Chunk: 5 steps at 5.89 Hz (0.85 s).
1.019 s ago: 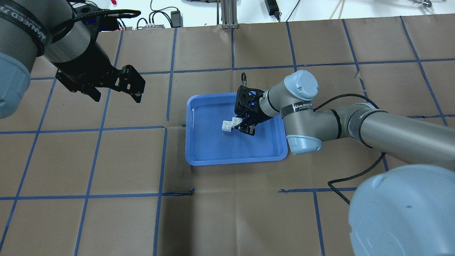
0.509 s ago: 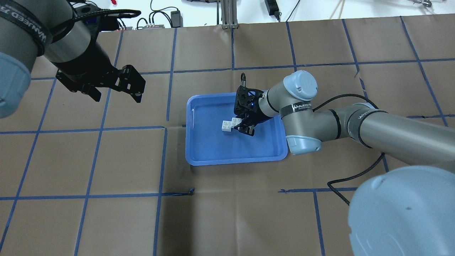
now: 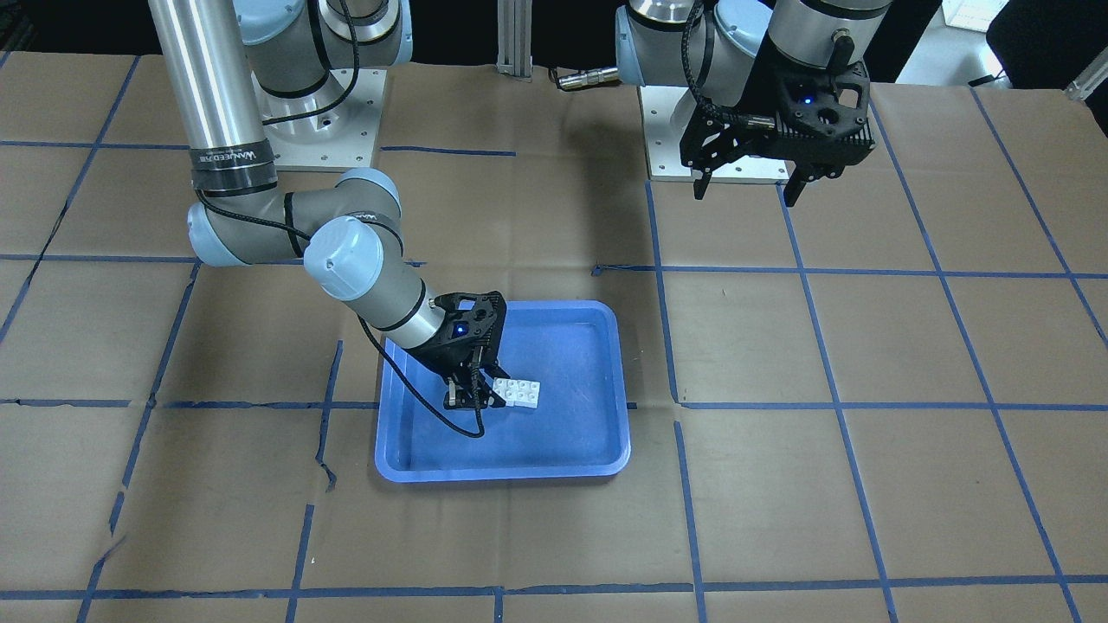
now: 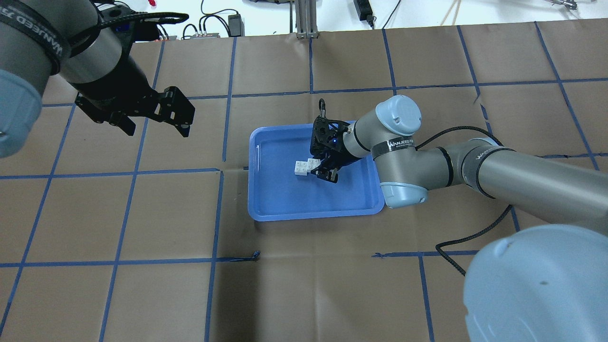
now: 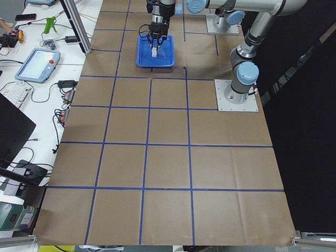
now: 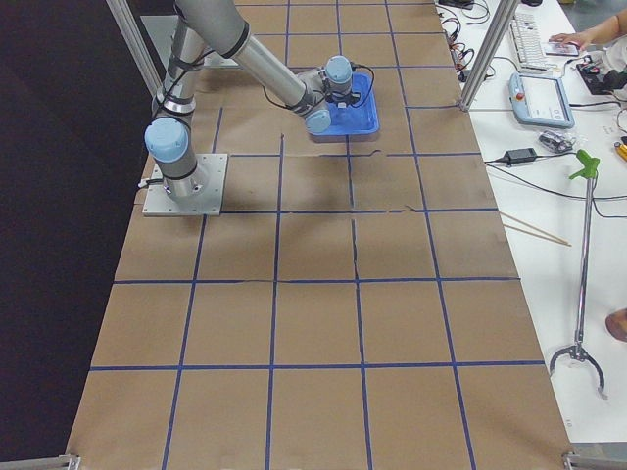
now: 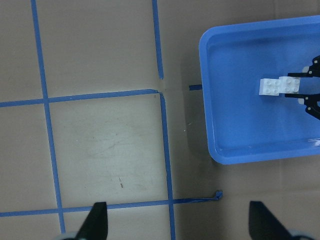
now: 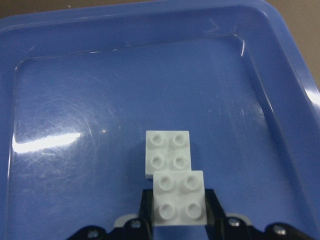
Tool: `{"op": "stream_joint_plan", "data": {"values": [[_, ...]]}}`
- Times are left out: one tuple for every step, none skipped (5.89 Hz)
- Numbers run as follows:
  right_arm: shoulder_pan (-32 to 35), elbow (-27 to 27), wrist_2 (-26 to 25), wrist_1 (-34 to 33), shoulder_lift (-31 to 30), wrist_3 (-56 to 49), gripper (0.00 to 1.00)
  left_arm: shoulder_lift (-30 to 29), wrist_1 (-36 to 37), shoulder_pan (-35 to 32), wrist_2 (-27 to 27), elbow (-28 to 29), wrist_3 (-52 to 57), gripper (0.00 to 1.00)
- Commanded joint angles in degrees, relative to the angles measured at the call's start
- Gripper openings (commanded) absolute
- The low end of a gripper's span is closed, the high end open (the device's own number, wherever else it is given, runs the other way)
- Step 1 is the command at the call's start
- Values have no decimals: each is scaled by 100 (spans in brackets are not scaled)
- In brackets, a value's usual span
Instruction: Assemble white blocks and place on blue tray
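My right gripper (image 8: pixel 179 201) pinches the nearer of the two joined white blocks (image 8: pixel 168 155), low inside the blue tray (image 8: pixel 75 90), ready for release; my left gripper (image 4: pixel 156 124) hangs spread, well aside.

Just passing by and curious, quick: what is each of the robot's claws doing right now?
Left gripper: open, holding nothing.
Right gripper: shut on one white block, inside the blue tray.
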Motion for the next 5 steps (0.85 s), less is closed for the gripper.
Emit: {"op": "stream_joint_plan", "data": {"values": [[6, 112, -2, -38, 0, 4, 32, -2, 0, -2, 0, 0, -9, 99], [6, 130, -2, -99, 0, 4, 32, 7, 0, -2, 17, 0, -9, 99], [6, 131, -2, -100, 0, 4, 32, 7, 0, -2, 9, 0, -9, 99], [6, 122, -2, -109, 0, 4, 32, 7, 0, -2, 9, 0, -9, 99], [6, 122, 6, -109, 0, 4, 32, 7, -9, -2, 17, 0, -9, 99]]}}
